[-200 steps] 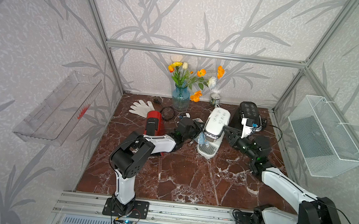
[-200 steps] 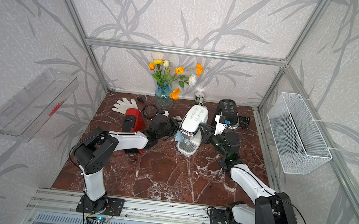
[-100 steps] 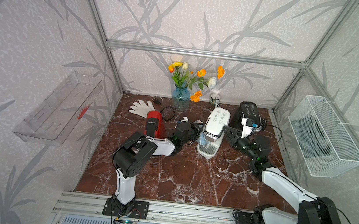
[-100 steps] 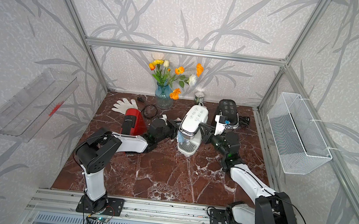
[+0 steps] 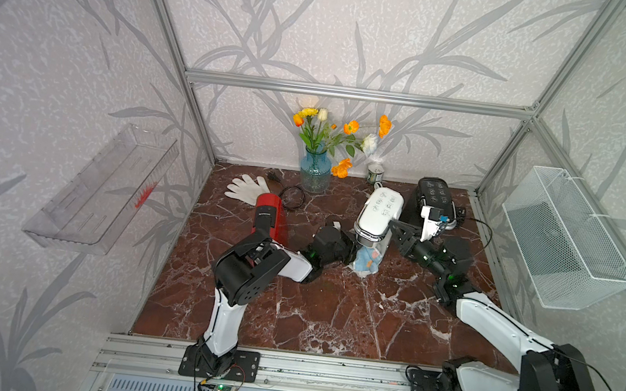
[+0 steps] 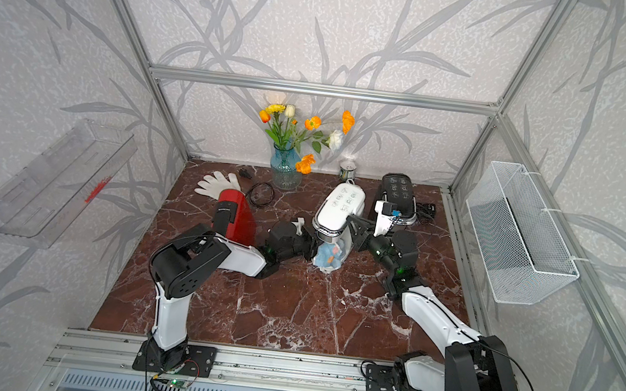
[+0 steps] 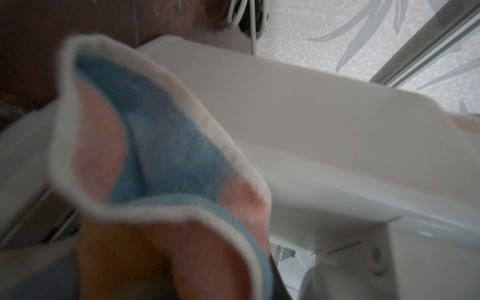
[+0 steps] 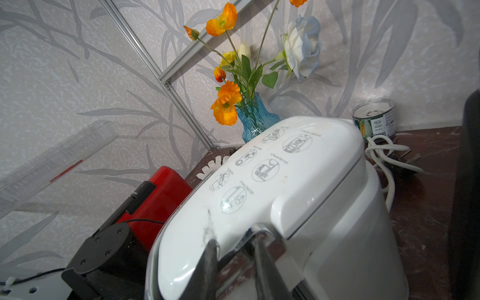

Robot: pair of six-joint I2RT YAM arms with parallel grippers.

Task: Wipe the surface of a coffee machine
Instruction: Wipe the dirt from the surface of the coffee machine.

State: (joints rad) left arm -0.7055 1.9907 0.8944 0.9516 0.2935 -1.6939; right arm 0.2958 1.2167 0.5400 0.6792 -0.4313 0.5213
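Blue-pink terry cloth (image 7: 166, 145) pinched tight in left pincer (image 5: 351, 251), pressed to white plastic coffee machine (image 5: 379, 212) just ahead, under overhang. Right pincer (image 8: 233, 246) nipping chrome front lever (image 8: 255, 230) from opposite side. Machine long axis front-to-back, so probably wiping along it, left arm nearer.

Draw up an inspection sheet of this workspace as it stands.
Surface: dark red marble-patterned tabletop with white veins.
Job's things: white coffee machine upright; blue-and-pink cloth pressed against its front, under the head.
Clutter: red coffee machine, black coffee machine, white glove, vase of flowers, tin can.
Grippers: left gripper shut on the cloth; right gripper shut on the white coffee machine's front edge.
Cables: black coiled cable by the white glove; white cord behind the white coffee machine.
Surroundings: clear shelf on one wall, wire basket on the opposite wall.
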